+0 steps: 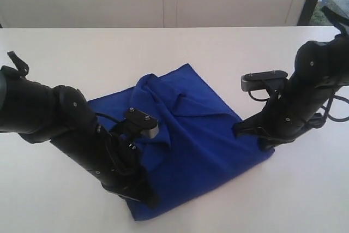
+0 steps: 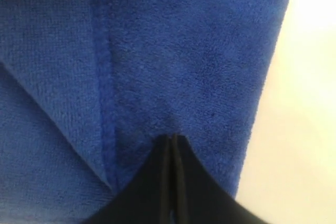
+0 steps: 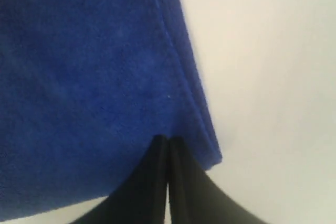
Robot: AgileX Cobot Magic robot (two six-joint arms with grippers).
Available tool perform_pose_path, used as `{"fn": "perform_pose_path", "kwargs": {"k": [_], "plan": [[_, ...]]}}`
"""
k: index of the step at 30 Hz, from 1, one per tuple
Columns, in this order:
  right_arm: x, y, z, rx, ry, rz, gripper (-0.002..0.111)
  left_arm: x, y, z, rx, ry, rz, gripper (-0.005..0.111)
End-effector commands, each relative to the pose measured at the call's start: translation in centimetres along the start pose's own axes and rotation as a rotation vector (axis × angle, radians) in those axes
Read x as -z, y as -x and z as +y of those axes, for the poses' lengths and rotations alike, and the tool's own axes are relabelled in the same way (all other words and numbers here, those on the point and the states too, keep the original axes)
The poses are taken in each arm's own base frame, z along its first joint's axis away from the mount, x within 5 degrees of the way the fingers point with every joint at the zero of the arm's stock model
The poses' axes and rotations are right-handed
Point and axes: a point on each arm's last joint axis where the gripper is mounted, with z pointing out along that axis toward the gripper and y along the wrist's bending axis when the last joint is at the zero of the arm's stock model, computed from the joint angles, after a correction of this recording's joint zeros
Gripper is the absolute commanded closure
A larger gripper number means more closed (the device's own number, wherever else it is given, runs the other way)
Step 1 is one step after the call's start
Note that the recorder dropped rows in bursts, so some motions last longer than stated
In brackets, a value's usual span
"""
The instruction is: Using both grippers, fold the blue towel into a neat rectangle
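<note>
Starting at the left hand (image 2: 172, 138): its narrow black jaws are pressed tight together, and the blue towel (image 1: 188, 118) puckers in right at the tips. We read that as a pinch on the cloth, beside a stitched hem and not far in from the edge. Over to the right hand (image 3: 168, 140): jaws together as well, with the tips at the cloth just inside a corner. Whether fabric is actually caught between them, we can't tell. Pulling back, the towel lies on the white bench (image 1: 71, 58) between the two arms, with the left hand down at its near corner and the right hand at the corner on the right side. The near part lies fairly flat, but the far part is bunched, with a loose flap and ridges running toward the middle, so we judge the fold only partly made. To do this step well, we'd want both hands to rise together and level, keeping the edge between them taut. Then they carry it over in one even sweep and lay corner on corner so the hems line up. Uneven height or speed would likely drag more wrinkles into that bunched patch.
</note>
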Motion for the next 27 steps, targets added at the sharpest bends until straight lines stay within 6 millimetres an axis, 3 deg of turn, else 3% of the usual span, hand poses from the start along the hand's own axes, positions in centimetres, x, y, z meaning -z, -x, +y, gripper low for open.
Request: {"fn": "perform_pose_path", "kwargs": {"k": [1, 9, 13, 20, 27], "plan": [[1.7, 0.1, 0.2, 0.008, -0.001, -0.064, 0.108, 0.8, -0.8, -1.0, -0.119, -0.070, 0.105, 0.107], [4.9, 0.5, 0.5, 0.038, 0.003, -0.205, 0.108, 6.9, 2.5, -3.3, -0.229, -0.053, -0.126, 0.107], [5.7, 0.8, 0.7, 0.073, 0.001, -0.256, 0.108, 8.9, 3.5, -3.4, -0.227, -0.009, -0.228, 0.107], [7.2, 2.0, 1.0, 0.116, 0.002, -0.280, 0.108, 10.8, 3.0, 1.7, -0.010, 0.099, -0.249, 0.107], [7.3, 5.3, 1.3, 0.171, -0.001, -0.320, 0.108, 12.2, 2.2, 6.9, 0.178, 0.187, -0.295, 0.107]]}}
